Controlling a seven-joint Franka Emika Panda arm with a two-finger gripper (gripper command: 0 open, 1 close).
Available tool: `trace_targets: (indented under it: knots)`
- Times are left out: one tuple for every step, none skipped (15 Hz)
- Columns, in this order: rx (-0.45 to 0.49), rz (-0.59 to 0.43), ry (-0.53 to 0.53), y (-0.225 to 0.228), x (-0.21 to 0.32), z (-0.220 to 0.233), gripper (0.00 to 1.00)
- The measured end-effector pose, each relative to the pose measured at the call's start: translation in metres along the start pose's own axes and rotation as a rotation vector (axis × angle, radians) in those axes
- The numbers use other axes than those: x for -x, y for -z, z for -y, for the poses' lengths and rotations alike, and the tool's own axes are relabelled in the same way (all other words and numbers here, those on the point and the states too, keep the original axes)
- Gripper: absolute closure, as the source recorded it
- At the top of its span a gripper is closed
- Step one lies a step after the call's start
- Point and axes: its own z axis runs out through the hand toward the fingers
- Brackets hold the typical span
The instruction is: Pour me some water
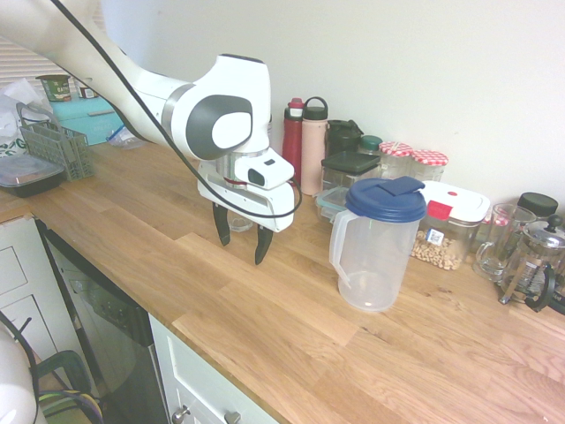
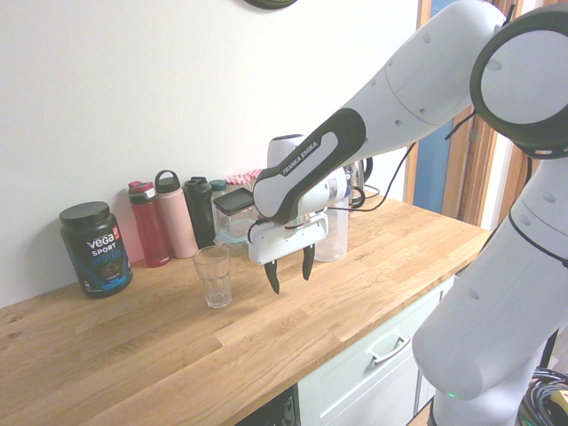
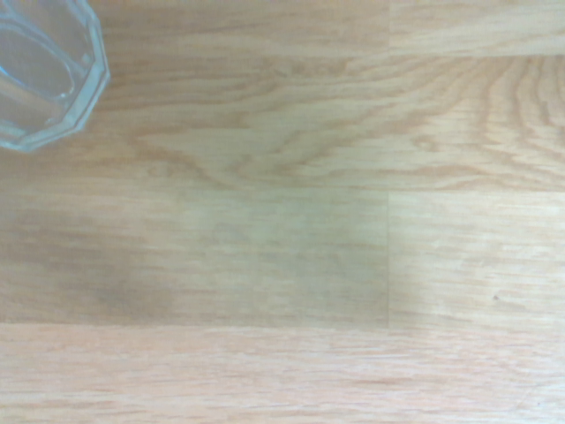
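A clear plastic water pitcher [image 1: 375, 252] with a blue lid stands on the wooden counter; in the second exterior view it is mostly hidden behind the arm [image 2: 335, 232]. An empty clear drinking glass [image 2: 213, 275] stands upright on the counter, and its rim shows in a corner of the wrist view [image 3: 40, 71]. My gripper [image 1: 242, 237] hangs open just above the wood between glass and pitcher, fingers pointing down, holding nothing [image 2: 290, 271]. In the first exterior view the glass [image 1: 240, 221] is partly hidden behind the fingers.
Along the wall stand a red bottle [image 1: 293, 141], a pink bottle [image 1: 313, 146], dark containers, jars [image 1: 429, 163], a food box [image 1: 450, 225], a glass mug [image 1: 496, 240] and a French press [image 1: 534, 261]. A protein tub [image 2: 96, 248] stands further along. The counter's front edge [image 1: 221, 358] drops off nearby.
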Motion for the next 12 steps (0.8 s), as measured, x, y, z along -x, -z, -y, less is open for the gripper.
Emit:
trace_targets:
  knots:
    - [0.001, -0.001, 0.001, 0.000, 0.000, 0.000, 0.00]
    - [0.005, -0.006, 0.002, 0.002, -0.002, -0.001, 0.00]
    - [0.003, -0.013, -0.007, 0.008, -0.006, -0.002, 0.00]
    - [-0.002, -0.021, -0.030, 0.021, -0.010, -0.001, 0.00]
    - [-0.011, -0.039, -0.064, 0.040, -0.014, 0.000, 0.00]
    - [-0.016, -0.075, -0.107, 0.064, -0.018, 0.000, 0.00]
    - [-0.018, -0.112, -0.163, 0.088, -0.023, -0.004, 0.00]
    - [-0.022, -0.133, -0.220, 0.109, -0.025, -0.009, 0.00]
    - [-0.029, -0.150, -0.270, 0.127, -0.025, -0.015, 0.00]
    - [-0.038, -0.177, -0.315, 0.145, -0.024, -0.022, 0.00]
    - [-0.048, -0.199, -0.359, 0.159, -0.024, -0.031, 0.00]
    - [-0.053, -0.210, -0.396, 0.169, -0.024, -0.041, 0.00]
